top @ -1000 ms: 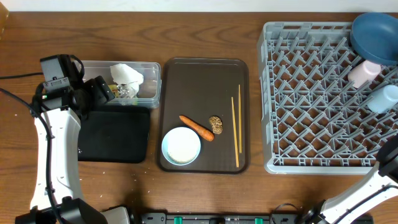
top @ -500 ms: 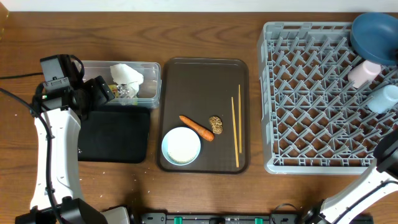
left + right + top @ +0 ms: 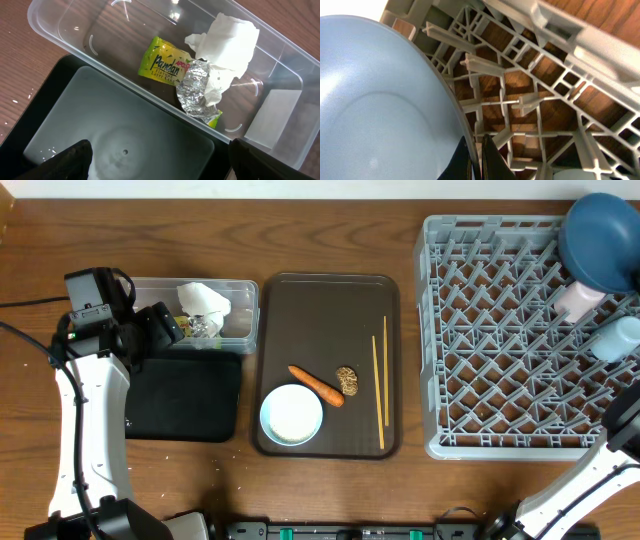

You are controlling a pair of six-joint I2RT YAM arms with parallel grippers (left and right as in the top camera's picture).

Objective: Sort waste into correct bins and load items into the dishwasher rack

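In the right wrist view my right gripper point(image 3: 476, 160) is shut on the rim of the dark-blue bowl point(image 3: 380, 105), over the dishwasher rack point(image 3: 530, 105). From overhead the bowl point(image 3: 598, 250) sits at the rack's point(image 3: 500, 340) far right corner, above the pink cup point(image 3: 578, 298) and light-blue cup point(image 3: 615, 338). My left gripper point(image 3: 160, 165) hangs open over the black tray point(image 3: 125, 130), beside the clear tub point(image 3: 60, 20), which holds the napkin point(image 3: 227, 35) and the wrapper point(image 3: 165, 62). The carrot point(image 3: 316, 386), brown food piece point(image 3: 347, 379), white bowl point(image 3: 292, 414) and chopsticks point(image 3: 380, 390) lie on the brown tray point(image 3: 330, 300).
A crumpled foil piece point(image 3: 197, 90) lies in the tub next to the wrapper. The right arm point(image 3: 600, 470) reaches up along the rack's near right corner. The left arm point(image 3: 85, 410) stands at the table's left side.
My right gripper has closed onto the bowl's rim, and the bowl has shifted slightly left and nearer. The left arm has not moved.
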